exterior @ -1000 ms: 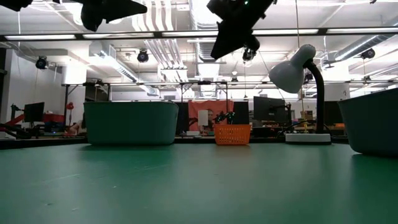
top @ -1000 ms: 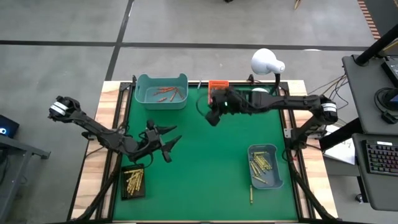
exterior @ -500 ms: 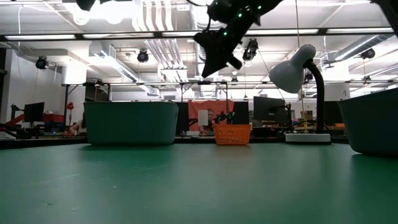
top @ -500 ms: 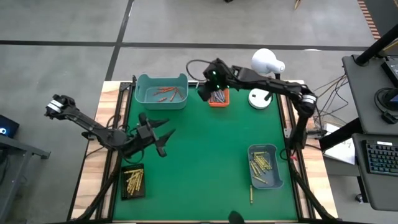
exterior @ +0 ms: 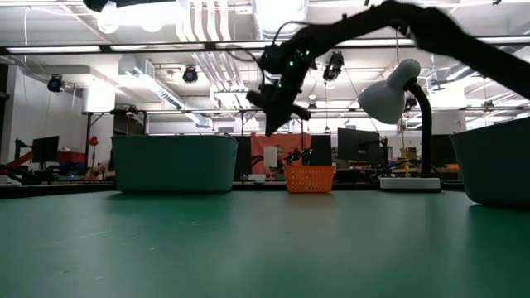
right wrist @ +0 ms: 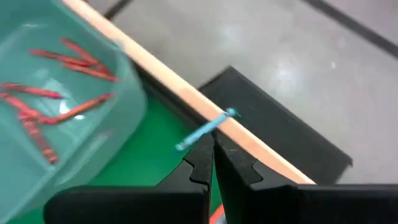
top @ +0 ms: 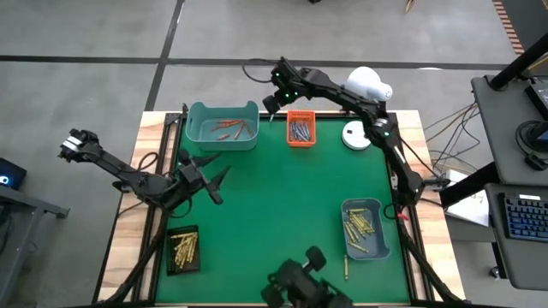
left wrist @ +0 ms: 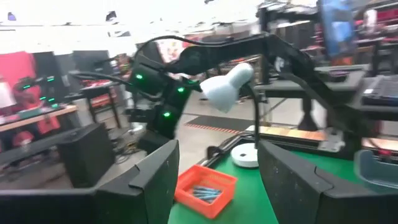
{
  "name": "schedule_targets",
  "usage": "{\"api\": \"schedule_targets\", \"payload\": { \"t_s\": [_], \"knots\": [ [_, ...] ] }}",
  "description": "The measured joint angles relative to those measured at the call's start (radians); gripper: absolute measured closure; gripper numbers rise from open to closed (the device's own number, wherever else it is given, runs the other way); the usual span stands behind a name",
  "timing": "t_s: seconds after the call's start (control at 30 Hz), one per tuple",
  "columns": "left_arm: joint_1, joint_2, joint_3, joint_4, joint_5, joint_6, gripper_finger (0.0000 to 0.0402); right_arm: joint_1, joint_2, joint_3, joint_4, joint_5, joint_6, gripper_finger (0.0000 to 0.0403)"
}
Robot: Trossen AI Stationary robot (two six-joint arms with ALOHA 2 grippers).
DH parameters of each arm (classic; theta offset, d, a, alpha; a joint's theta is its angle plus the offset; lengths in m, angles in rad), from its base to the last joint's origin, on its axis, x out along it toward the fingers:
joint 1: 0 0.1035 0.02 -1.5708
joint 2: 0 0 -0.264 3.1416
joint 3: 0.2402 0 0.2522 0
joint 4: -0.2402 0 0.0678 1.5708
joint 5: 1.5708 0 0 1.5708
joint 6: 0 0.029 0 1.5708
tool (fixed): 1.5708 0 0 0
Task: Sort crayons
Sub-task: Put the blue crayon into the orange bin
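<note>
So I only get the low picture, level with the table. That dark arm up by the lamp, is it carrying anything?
Observer: No. The right arm's jaws are shut and empty, as its wrist camera shows.
Operator: What's in the little orange basket?
Observer: From above, the orange tray holds blue-grey crayons. The jaws hang beside it, toward the teal tray.
Operator: And the teal one?
Observer: Orange-red crayons lie in it.
</note>
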Motion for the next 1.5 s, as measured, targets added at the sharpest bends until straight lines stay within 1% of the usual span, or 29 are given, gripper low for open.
{"api": "schedule_targets", "payload": {
  "t_s": [0.07,0.23,0.43,0.53,0.63,0.73,0.9,0.97,1.07,1.2,1.37,1.5],
  "knots": [
    [0.0,-0.004,0.0,-0.009,-0.033,-0.002,0.0201,-0.019,0.057,0.072,-0.051,0.001,0.02,0.0394],
    [0.0,-0.002,-0.006,-0.028,-0.045,-0.004,0.0201,-0.046,0.076,0.028,-0.03,-0.018,0.047,0.0381],
    [0.0,0.0,-0.008,-0.038,-0.052,-0.006,0.0201,-0.045,0.079,0.01,0.03,-0.027,0.016,0.0334],
    [0.0,0.004,-0.008,-0.039,-0.052,-0.008,0.0201,-0.028,0.079,-0.002,0.069,-0.026,0.009,0.031],
    [0.0,0.013,-0.008,-0.041,-0.052,-0.009,0.0201,-0.011,0.079,-0.005,0.082,-0.029,-0.03,0.0292],
    [0.0,0.024,-0.008,-0.041,-0.052,-0.018,0.0201,0.003,0.058,-0.006,0.06,-0.033,-0.067,0.0282],
    [0.007,0.044,0.003,-0.04,-0.045,-0.04,0.0201,0.055,-0.036,-0.006,0.0,-0.026,-0.132,0.0282],
    [0.016,0.051,0.011,-0.041,-0.005,-0.04,0.0201,0.084,-0.078,-0.01,-0.03,-0.026,-0.158,0.0287],
    [0.046,0.065,0.029,-0.042,0.098,-0.041,0.0201,0.134,-0.152,-0.034,-0.06,-0.014,-0.202,0.0295],
    [0.114,0.09,0.062,-0.045,0.199,-0.041,0.0201,0.211,-0.294,-0.138,-0.067,0.038,-0.239,0.0304],
    [0.24,0.131,0.13,-0.132,0.324,-0.048,0.0201,0.3,-0.506,-0.39,0.002,0.079,-0.239,0.0312],
    [0.378,0.182,0.209,-0.243,0.497,-0.058,0.0201,0.346,-0.668,-0.619,0.13,0.08,-0.251,0.031]
  ]
}}
